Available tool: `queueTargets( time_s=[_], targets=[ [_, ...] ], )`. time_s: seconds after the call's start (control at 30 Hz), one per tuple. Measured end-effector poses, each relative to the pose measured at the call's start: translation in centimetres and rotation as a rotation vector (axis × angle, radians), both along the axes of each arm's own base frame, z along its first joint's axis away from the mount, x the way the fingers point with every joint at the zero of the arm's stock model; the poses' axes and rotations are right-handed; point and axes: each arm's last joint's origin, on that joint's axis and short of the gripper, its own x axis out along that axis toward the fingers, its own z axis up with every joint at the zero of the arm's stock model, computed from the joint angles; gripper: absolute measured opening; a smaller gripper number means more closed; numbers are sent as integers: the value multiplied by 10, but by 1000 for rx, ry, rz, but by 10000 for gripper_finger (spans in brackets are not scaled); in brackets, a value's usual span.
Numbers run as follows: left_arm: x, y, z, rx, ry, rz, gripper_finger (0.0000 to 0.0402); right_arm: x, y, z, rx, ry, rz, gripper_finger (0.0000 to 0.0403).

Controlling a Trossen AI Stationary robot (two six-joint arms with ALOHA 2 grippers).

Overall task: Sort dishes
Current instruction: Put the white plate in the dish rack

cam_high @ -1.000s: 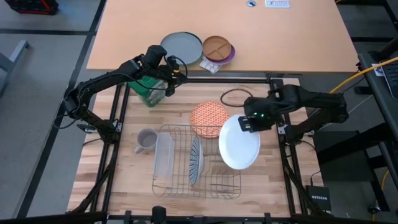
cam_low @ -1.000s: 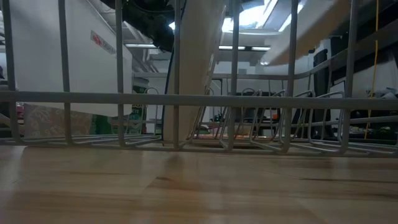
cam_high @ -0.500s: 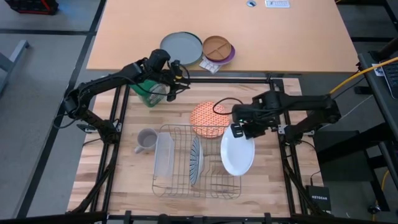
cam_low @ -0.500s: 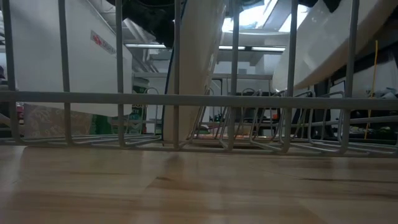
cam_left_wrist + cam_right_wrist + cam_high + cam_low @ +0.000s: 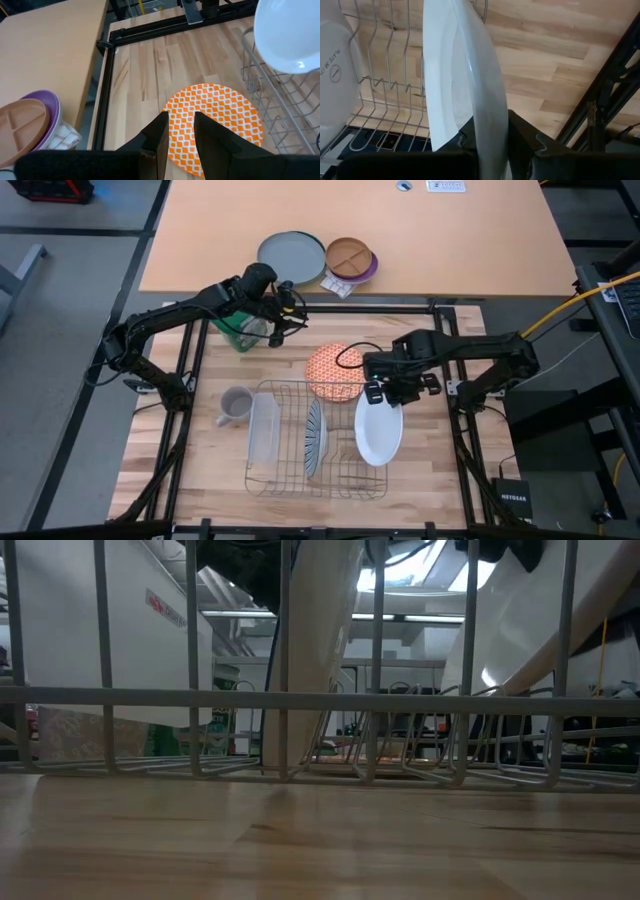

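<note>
Gripping white plate [image 5: 379,430], right hand [image 5: 383,392] over rack [image 5: 285,470].

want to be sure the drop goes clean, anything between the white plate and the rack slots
Nothing visible blocks it. The right gripper holds the white plate on edge over the dish rack; the striped plate stands a few slots away, with open wires between.

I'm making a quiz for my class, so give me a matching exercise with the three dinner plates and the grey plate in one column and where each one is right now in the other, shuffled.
1. white plate
2. striped plate
3. orange plate
4. grey plate

A. lying flat beside the dish rack
B. on the far tan table
C. gripped on edge by the right gripper
D. standing upright in the rack

Pairs: 1-C, 2-D, 3-A, 4-B
</note>
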Motion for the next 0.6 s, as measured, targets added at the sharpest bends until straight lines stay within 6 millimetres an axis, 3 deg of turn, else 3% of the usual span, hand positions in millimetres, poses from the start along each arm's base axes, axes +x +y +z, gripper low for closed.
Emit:
queueTargets(
  time_s=[0.37,0.6],
  targets=[
    [0,0,0,0,0,1,81,11,1,-9,3,19,-6,57],
    [0,0,0,-3,4,0,81,22,2,-13,2,-45,-27,104]
  ],
)
